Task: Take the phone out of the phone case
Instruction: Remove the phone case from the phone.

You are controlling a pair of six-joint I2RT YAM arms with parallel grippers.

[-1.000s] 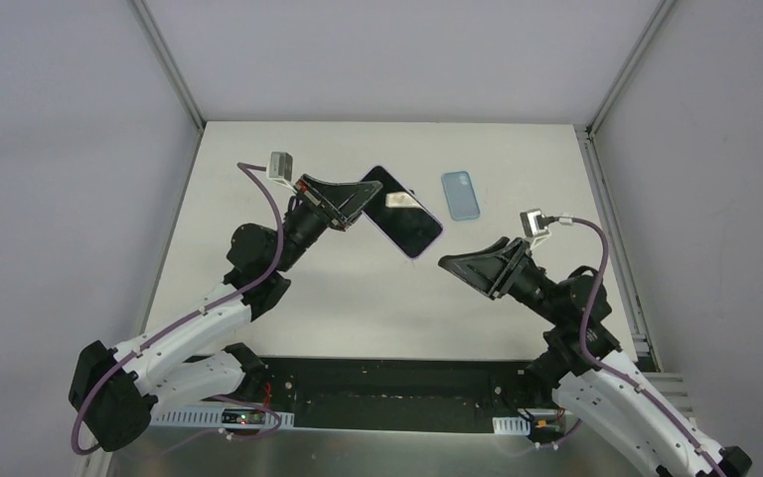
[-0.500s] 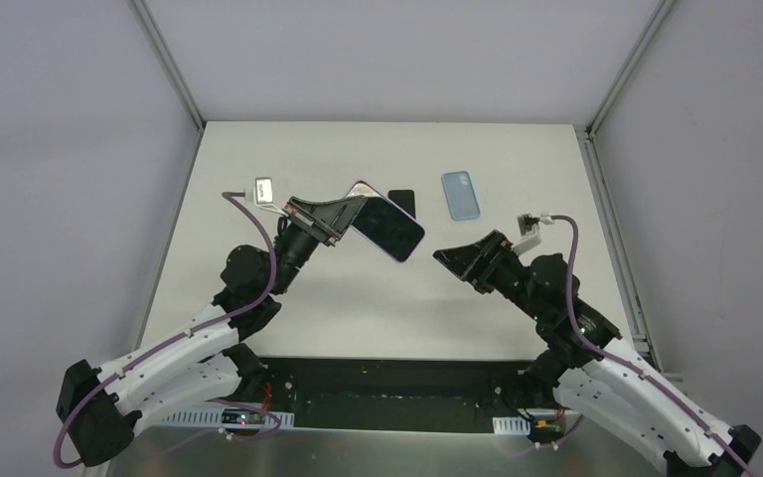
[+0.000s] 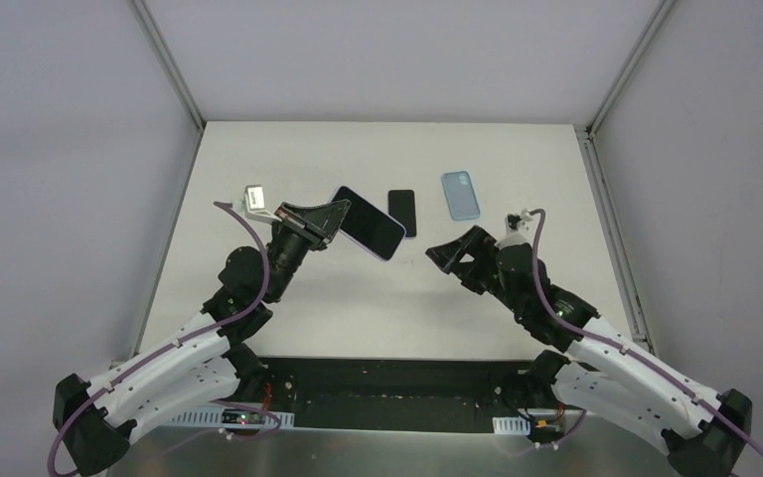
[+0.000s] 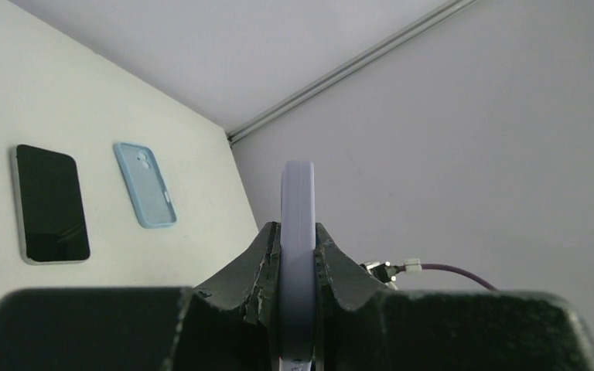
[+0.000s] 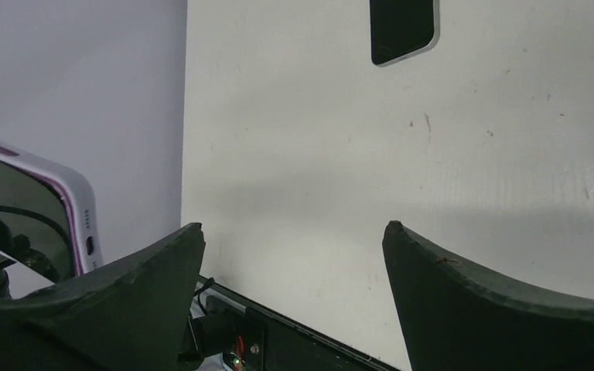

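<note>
Lying on the table [image 3: 258,169]: black phone [image 3: 401,213], blue case [image 3: 461,195]. Left gripper [image 3: 338,211] grasps the cased phone [image 3: 372,225], lower than before; right gripper [image 3: 449,266] has spread open.

The left gripper [image 3: 341,211] is held up on a forward-stretched arm, jaws clamped on one end of the phone case [image 3: 370,224], which juts beyond their tips. The right gripper [image 3: 449,248] faces it, apart, jaws spread wide and empty.

We see a robotics lab test cell: a plain white table [image 3: 397,298] boxed in by pale grey panels [image 3: 60,149] on aluminium rails [image 3: 167,62], with two white arms [image 3: 179,348] bolted at its near edge (purple cables [image 3: 248,234] trailing loose).
</note>
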